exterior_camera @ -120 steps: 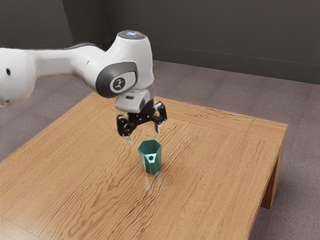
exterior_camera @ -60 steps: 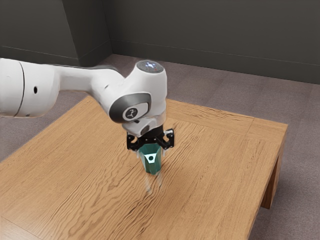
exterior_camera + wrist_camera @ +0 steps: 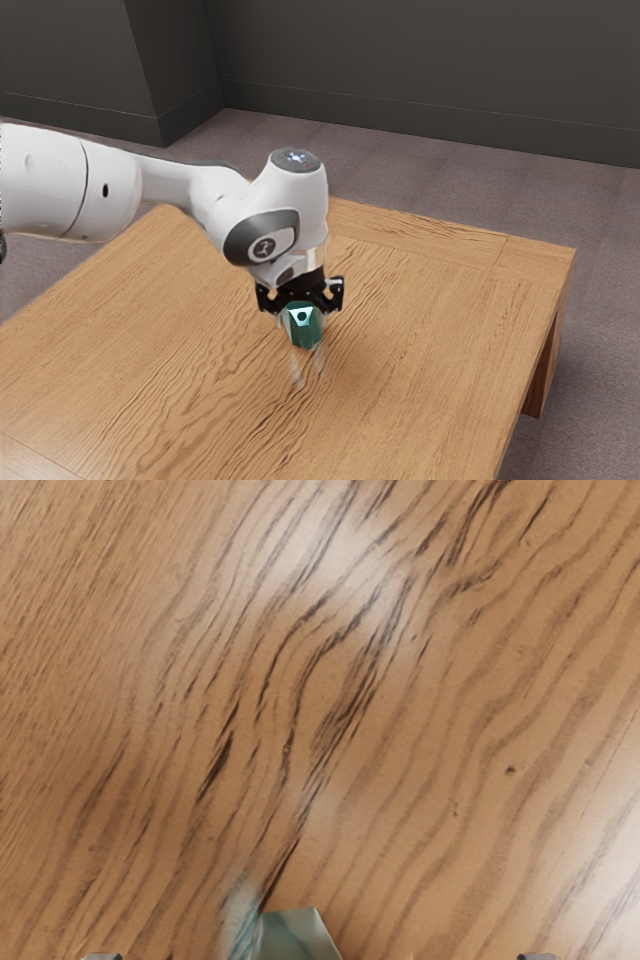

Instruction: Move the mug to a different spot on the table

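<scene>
- At the centre of the exterior view, the pincer (image 3: 300,300) sits low over the mug (image 3: 303,328), jaws spread wide and straddling the rim. Nothing is gripped here!
- From the wrist camera, a sliver of the mug (image 3: 290,935) shows right under the hand, clear of the fingers on both sides.
- The mug stands upright on the desk (image 3: 450,300), about the middle of the frame. It's teal with flat, faceted walls and a pale mark on the face towards the camera.
- Handling call: it looks rigid and small, probably light, so a modest squeeze should carry it. The walls look hard and smooth, so it could slip if pinched off-centre.
- Where to take it: across two opposite flat facets just below the rim, so the pads seat flush and it doesn't twist. Whether it has a handle, I cannot tell.
- It's narrow for its height, so a bump from one finger could tip it.
- The white arm (image 3: 150,195) reaches in from the left of the frame.
- The count: one mug, one pincer, one arm, one wooden desk.
- Grey floor (image 3: 470,170) runs behind, across the upper frame.
</scene>
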Available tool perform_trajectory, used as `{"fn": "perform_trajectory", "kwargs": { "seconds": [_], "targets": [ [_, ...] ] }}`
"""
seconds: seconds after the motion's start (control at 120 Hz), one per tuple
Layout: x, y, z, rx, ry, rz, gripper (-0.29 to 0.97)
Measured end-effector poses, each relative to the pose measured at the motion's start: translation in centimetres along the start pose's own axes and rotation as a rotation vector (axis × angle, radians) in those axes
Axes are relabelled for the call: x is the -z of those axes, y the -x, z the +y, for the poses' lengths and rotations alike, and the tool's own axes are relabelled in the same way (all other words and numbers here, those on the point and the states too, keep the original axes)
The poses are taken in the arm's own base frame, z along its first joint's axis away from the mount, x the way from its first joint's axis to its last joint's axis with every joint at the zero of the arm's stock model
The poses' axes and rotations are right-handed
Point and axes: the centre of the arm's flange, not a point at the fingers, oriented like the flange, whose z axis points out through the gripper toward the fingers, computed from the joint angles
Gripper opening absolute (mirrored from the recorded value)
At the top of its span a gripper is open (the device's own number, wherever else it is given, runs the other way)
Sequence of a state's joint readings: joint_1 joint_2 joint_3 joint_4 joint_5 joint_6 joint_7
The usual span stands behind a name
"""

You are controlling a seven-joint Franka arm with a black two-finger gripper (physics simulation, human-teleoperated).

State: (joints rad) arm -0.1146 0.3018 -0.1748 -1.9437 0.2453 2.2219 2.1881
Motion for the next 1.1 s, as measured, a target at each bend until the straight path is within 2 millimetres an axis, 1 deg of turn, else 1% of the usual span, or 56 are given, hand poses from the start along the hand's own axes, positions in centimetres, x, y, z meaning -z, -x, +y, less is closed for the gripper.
{"fn": "perform_trajectory", "kwargs": {
  "seconds": [0.075, 0.183, 0.333, 0.492, 0.575, 0.625, 0.708, 0.742, 0.908, 0.967, 1.05, 1.1],
  "targets": [
    [-0.7, 0.4, 0.4, 0.009, -0.013, 0.013, 0.49],
    [-1.4, 0.4, 0.6, 0.003, -0.024, 0.022, 0.48],
    [-2.0, 0.5, 0.7, -0.014, -0.035, 0.016, 0.46],
    [-3.1, 0.6, 0.5, -0.033, -0.05, 0.007, 0.45],
    [-3.4, 0.8, 0.7, -0.034, -0.056, 0.004, 0.41],
    [-3.4, 0.9, 0.7, -0.035, -0.062, 0.001, 0.34],
    [-3.2, 0.9, 0.7, -0.037, -0.071, -0.003, 0.19],
    [-3.1, 0.9, 0.6, -0.037, -0.074, -0.004, 0.15],
    [-2.7, 1.1, 0.6, -0.04, -0.089, -0.011, 0.07],
    [-2.0, 1.0, 0.6, -0.043, -0.098, -0.021, 0.02],
    [-0.9, 0.8, 0.8, -0.049, -0.108, -0.034, -0.01],
    [0.0, 0.7, 1.0, -0.051, -0.117, -0.046, -0.02]
  ]
}}
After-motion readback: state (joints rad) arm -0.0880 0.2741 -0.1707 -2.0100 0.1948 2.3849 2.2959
